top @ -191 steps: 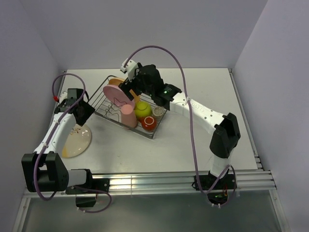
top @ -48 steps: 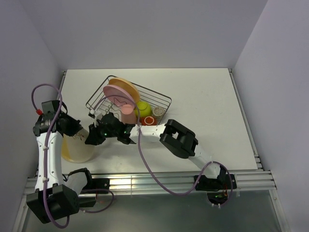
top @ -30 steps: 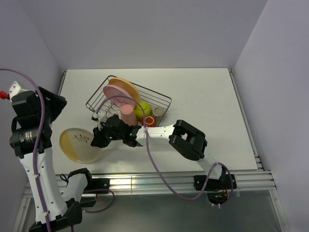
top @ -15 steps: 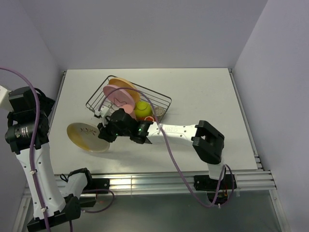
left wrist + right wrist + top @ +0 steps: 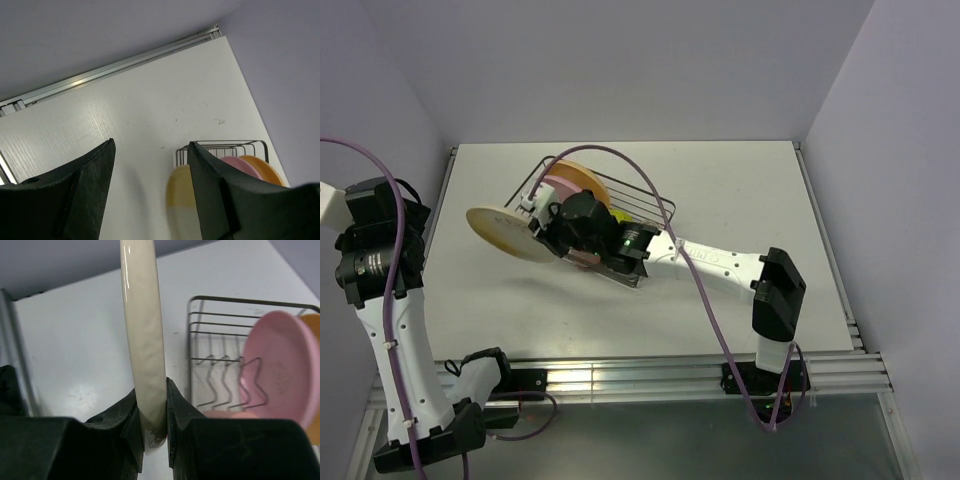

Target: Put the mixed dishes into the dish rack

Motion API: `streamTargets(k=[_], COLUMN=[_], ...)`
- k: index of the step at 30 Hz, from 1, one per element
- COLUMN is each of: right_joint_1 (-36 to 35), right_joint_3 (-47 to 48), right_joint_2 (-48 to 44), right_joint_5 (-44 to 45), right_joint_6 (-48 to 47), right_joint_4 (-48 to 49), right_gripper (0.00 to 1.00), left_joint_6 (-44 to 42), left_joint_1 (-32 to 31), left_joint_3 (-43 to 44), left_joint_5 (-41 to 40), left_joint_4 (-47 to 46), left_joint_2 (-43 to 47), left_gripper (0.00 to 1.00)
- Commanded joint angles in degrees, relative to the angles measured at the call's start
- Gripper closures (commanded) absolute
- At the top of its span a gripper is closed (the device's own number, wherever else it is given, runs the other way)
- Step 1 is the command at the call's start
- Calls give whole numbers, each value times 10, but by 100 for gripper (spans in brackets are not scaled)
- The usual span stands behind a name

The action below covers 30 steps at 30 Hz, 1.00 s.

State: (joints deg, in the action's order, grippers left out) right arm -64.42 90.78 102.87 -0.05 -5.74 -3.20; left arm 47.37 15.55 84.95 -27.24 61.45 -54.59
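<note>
My right gripper (image 5: 544, 236) (image 5: 151, 415) is shut on the rim of the pale cream plate (image 5: 505, 232) (image 5: 145, 335). It holds the plate in the air, just left of the dish rack (image 5: 642, 196) (image 5: 225, 330). The pink plate (image 5: 563, 186) (image 5: 280, 365) and the tan-orange plate (image 5: 586, 175) (image 5: 315, 325) stand in the rack's dividers. A salmon-pink tumbler (image 5: 225, 413) shows low in the rack. My right arm hides the bowl and cups from above. My left gripper (image 5: 150, 195) hangs open and empty, high over the table's left side, looking down on the cream plate (image 5: 179, 210).
The left arm (image 5: 375, 250) stands raised by the left wall. White table top (image 5: 740, 200) stretches right of and behind the rack. A purple cable (image 5: 700, 290) loops over the right arm. A metal rail (image 5: 620, 372) runs along the near edge.
The right gripper has lifted the cream plate off the table at the front left and carried it up and back to the rack's left end. The left arm has risen and drawn back to the left.
</note>
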Motion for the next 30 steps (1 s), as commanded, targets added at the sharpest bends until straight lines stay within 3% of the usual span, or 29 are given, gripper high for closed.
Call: streamTargets(k=[1,13,30], right_joint_1=[39,140,123], right_joint_3=[68,127,161], right_joint_2=[-69,-42,15], right_joint_5=[43,-6,19], right_joint_6=[-50,-67,-67], right_joint_4=[68,54,65], right_gripper=[100,100,100], left_joint_6=[2,-9,-3], left_joint_1=[-3,-3,-3], left_joint_3=[-31,-86,-110], left_joint_5=[18,77,98], left_joint_4=[-30,-82,-100], left_joint_2=[4,16,19], left_gripper=[34,39,41])
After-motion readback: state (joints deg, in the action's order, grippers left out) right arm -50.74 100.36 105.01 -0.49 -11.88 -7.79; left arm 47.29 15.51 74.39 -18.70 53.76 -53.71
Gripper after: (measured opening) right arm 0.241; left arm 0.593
